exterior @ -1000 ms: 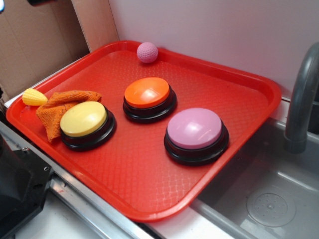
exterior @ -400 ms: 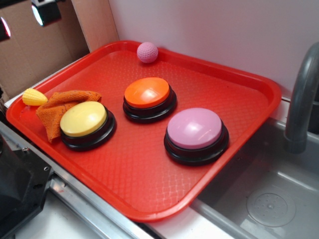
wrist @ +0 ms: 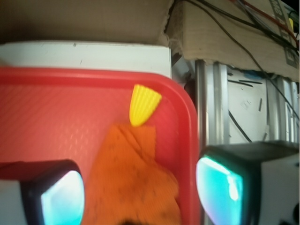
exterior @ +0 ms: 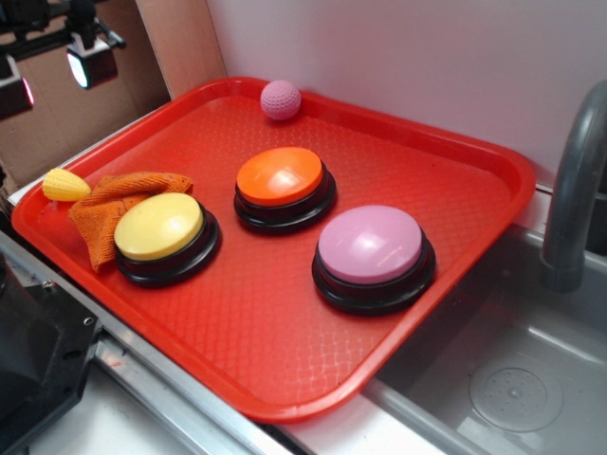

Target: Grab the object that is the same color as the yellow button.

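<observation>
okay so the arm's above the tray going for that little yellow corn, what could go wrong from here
1. The corn touches the orange cloth, so closing fingers might pinch fabric too.
2. It lies in the tray's corner by the raised rim; one finger sits beyond that rim in the wrist view and could land on it.
3. The corn is small and tapered, so it may squirt out of the open gripper.

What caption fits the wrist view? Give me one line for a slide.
Open gripper above the orange cloth, with the yellow toy corn ahead near the red tray's corner.
</observation>
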Robot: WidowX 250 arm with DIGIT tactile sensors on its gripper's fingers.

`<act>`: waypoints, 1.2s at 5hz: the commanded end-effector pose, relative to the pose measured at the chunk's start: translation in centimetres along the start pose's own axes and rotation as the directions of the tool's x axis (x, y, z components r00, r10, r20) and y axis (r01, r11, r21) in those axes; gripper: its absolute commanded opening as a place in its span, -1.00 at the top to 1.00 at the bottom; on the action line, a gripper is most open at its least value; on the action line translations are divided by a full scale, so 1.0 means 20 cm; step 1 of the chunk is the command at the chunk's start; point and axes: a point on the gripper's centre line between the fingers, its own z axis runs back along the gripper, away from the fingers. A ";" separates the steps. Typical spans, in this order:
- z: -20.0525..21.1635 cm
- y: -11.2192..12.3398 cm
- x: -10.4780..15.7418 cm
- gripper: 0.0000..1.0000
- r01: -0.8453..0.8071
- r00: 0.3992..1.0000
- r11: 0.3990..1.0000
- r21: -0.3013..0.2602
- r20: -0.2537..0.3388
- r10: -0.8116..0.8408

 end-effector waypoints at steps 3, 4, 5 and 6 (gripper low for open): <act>-0.31 0.03 0.08 -1.00 -0.178 0.973 0.982 0.059 0.163 0.166; -0.35 0.04 0.09 -1.00 -0.210 0.970 0.975 0.072 0.137 0.199; -0.40 0.04 0.11 -1.00 -0.204 0.970 0.977 0.053 0.146 0.195; -0.44 0.04 0.13 -1.00 -0.192 0.973 0.981 0.006 0.131 0.189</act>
